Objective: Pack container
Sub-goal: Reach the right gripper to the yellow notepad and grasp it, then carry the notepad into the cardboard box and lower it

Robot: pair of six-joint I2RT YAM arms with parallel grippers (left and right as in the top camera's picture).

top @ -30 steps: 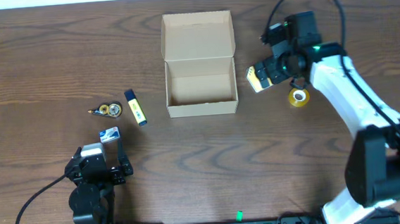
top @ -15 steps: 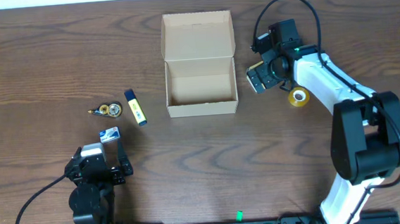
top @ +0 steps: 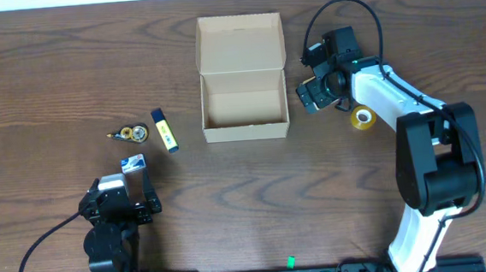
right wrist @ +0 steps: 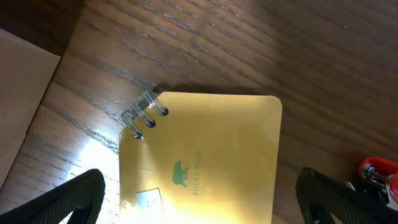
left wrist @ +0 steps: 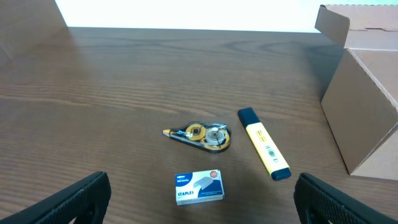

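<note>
The container [top: 246, 125] is a tan cardboard box at the table's back centre, lid flap open toward the back and inside empty; its wall shows in the left wrist view [left wrist: 367, 106]. My right gripper [top: 317, 93] is open just right of the box, directly over a yellow spiral notepad [right wrist: 205, 149], with one finger on each side of it. The overhead view hides the notepad under the gripper. My left gripper [top: 121, 204] is open and empty at the front left, with a staples box [left wrist: 199, 187] just ahead of it.
A yellow and blue highlighter [top: 164, 129], a correction tape dispenser [top: 130, 133] and the staples box [top: 133, 162] lie left of the box. A yellow tape roll [top: 363, 119] lies right of the right gripper. A red object [right wrist: 376, 171] shows beside the notepad.
My right gripper has moved left and come down over the yellow notepad, which it now covers in the overhead view. The left arm has not moved.
</note>
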